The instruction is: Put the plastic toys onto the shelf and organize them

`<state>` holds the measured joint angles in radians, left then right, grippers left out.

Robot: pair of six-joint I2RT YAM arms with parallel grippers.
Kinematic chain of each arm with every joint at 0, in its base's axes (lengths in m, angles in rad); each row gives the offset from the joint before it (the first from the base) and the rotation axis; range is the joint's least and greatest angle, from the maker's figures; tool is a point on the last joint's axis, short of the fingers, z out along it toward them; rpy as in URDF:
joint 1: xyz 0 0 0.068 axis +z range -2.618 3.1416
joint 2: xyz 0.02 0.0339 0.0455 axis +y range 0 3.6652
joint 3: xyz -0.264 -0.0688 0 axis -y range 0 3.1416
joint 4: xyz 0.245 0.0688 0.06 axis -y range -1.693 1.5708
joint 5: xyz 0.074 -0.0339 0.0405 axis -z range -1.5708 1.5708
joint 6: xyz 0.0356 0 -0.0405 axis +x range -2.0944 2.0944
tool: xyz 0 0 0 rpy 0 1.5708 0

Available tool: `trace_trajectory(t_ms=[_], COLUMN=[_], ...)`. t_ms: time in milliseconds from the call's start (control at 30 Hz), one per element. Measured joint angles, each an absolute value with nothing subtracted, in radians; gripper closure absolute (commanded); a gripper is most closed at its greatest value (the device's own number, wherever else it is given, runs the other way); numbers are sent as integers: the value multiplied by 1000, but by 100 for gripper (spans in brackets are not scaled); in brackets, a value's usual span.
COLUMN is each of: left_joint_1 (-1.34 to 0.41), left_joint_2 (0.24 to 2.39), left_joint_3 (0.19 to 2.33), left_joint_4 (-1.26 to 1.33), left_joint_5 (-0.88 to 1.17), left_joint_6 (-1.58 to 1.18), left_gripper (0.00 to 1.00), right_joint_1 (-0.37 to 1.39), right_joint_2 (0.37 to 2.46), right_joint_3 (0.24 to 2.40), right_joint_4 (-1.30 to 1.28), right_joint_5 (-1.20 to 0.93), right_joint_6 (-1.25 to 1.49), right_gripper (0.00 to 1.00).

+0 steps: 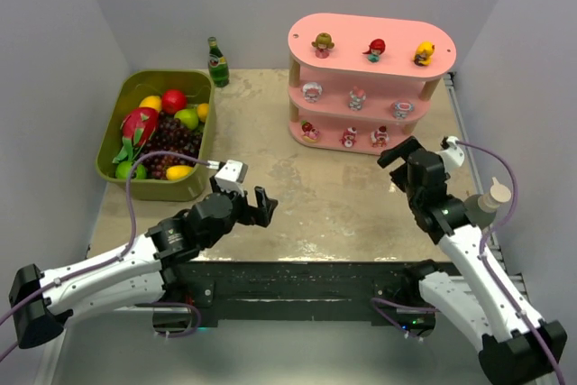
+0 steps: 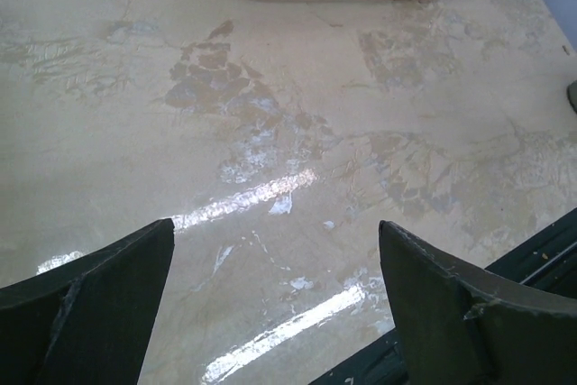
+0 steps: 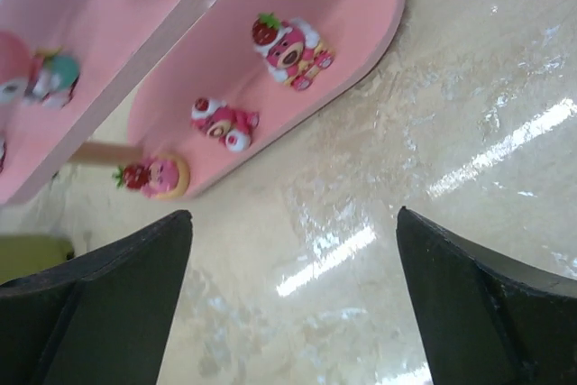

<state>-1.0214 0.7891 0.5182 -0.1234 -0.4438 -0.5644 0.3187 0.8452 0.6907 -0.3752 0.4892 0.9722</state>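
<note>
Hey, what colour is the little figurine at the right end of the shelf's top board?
The figurine is yellow, clearest in the top external view.

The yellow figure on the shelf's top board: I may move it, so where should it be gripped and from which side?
Probably around its middle, straight down from above: the yellow figure sits on the open top board with nothing over it and a gap to the red figure beside it. The right end effector, open, is nearer.
</note>
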Motion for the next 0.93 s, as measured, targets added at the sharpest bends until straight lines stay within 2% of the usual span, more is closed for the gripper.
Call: trace_trajectory(t_ms=[233, 533, 933], left_joint_1=[-1021, -1021, -1021], left_joint_2=[676, 516, 482], left_joint_3=[551, 618, 662], left_joint_4=[-222, -355, -448], left_joint_5=[-457, -484, -506], left_joint_6=[-600, -638, -645], left_gripper=[0, 0, 0], right_joint_1=[319, 319, 319], right_joint_2=[688, 492, 474], right_joint_3=[730, 897, 987], right_joint_4=[-585, -744, -853], right_joint_5=[342, 296, 296], right_joint_6=[826, 778, 751], right_gripper=[1, 1, 1])
